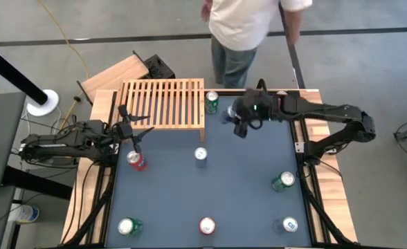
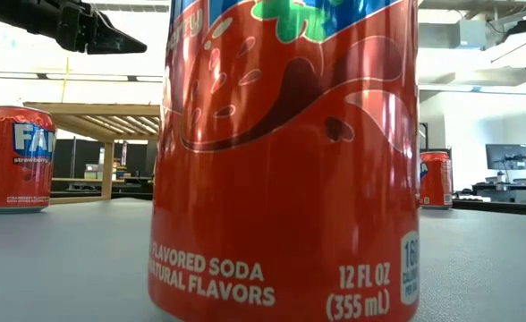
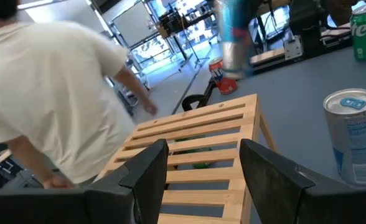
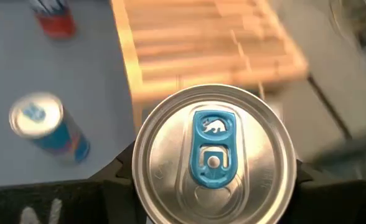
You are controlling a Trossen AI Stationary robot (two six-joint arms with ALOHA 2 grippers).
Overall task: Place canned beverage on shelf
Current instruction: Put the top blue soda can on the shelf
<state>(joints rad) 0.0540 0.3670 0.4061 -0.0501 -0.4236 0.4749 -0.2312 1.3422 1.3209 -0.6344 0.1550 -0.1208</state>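
A blue-tabbed can (image 4: pixel 214 165) is pinched between the right gripper's (image 1: pixel 239 123) fingers above the surface just beside the slatted shelf (image 1: pixel 163 104), so it must next be carried over the slats, while the left gripper's (image 3: pixel 203 163) fingers are spread.

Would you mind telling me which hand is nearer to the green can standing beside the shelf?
The right hand. It holds a can just right of the green can. The left hand is across the table, at the shelf's front left corner.
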